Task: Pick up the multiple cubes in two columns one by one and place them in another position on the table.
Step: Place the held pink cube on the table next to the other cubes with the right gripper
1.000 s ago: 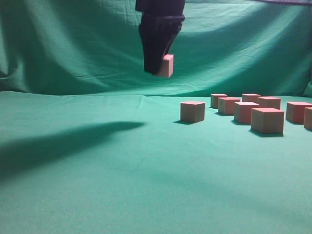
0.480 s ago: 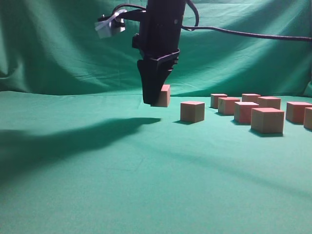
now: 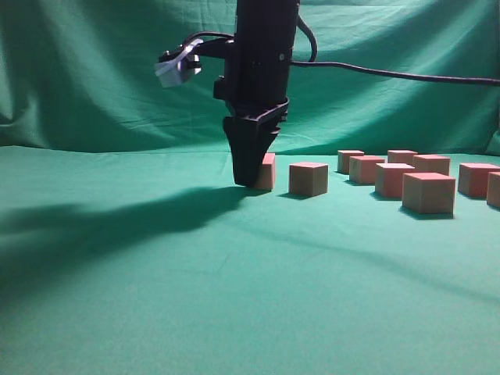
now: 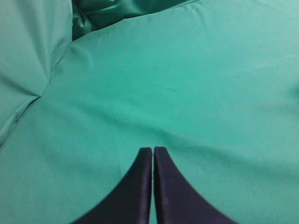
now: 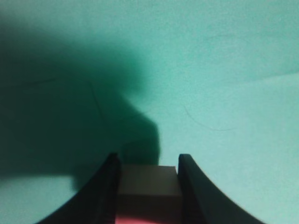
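Green cloth [image 3: 156, 297], soft and creased, covers the table and hangs as a backdrop at the far side. The right gripper [image 3: 251, 181] is black, smooth and tapered to a wedge, hanging straight down from a dark arm with a cable trailing to the right. Between its two curved fingers [image 5: 108, 186] sits a small wooden cube [image 3: 266, 171], pale tan on the sides with a reddish face, clamped tightly from both sides and down at the level of the cloth; contact with the cloth cannot be told. Just to its right stands another cube [image 3: 308, 178], and farther right a cluster of similar blocks [image 3: 406, 180] lies in rows. The left gripper [image 4: 153, 151], also black and pointed, has its tips pressed together with nothing between them, above bare cloth.
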You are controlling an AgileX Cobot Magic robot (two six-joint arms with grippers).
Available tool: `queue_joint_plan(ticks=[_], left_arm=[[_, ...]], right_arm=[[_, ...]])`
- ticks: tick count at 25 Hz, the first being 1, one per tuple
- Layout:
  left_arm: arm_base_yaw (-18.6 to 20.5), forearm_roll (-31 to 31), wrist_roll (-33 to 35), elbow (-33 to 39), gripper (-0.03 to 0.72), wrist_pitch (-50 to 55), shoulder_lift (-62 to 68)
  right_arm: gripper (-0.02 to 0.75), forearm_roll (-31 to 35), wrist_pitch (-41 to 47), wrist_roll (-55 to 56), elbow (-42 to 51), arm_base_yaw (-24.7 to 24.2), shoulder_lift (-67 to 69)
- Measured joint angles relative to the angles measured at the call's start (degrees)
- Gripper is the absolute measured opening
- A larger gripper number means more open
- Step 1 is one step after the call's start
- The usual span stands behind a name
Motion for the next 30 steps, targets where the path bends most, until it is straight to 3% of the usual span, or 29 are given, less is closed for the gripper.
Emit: queue_joint_plan(ticks=[15, 23, 30], left_arm=[[0.0, 0.0, 0.0, 0.0, 0.000, 0.0, 0.0], [0.0, 0.0, 0.0, 0.0, 0.000, 0.0, 0.0], [0.0, 0.0, 0.0, 0.0, 0.000, 0.0, 0.0]], right_arm=[[0.249, -0.5, 0.0, -0.1, 0.0, 0.0, 0.0], [0.554, -0.5, 0.0, 0.0, 0.0, 0.0, 0.0], [0.573, -1.6, 1.0, 4.4, 0.0, 0.0, -4.5]])
